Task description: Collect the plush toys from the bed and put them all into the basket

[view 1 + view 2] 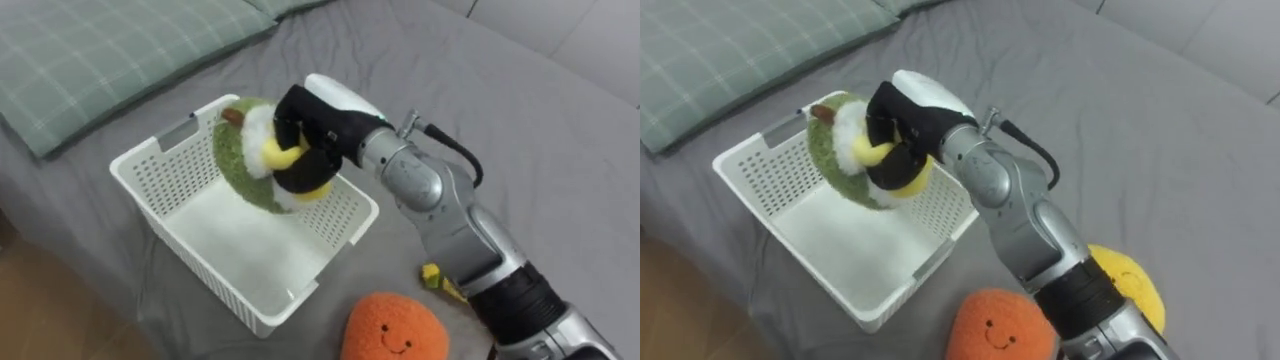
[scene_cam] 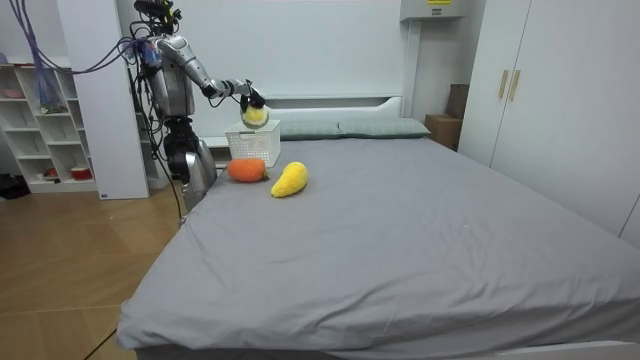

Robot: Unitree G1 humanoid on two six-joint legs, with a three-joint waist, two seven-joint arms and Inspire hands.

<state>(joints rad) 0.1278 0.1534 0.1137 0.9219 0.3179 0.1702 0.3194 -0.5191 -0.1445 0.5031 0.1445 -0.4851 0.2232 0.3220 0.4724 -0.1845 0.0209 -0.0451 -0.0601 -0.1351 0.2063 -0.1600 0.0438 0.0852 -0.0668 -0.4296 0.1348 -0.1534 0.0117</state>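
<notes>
We see a wide bed [image 2: 400,230] under a grey sheet, with the robot standing at its head-end corner, on the room view's left, beside a white shelf unit [image 2: 40,125]. A green checked pillow [image 1: 110,50] lies along the head of the bed. Just beside the pillow, a white slatted basket [image 1: 165,170] sits on the sheet near the bed's edge, with nothing on its floor. The right arm reaches out over the basket. Its right robot hand [image 1: 325,125] is clenched around a round green plush toy [image 1: 238,160] with white and yellow parts, holding it over the basket's far side, above the rim. An orange plush toy [image 1: 395,330] with a smiling face lies on the sheet near the basket, and a yellow plush toy [image 1: 1130,285] lies just beyond it, partly behind the arm.
</notes>
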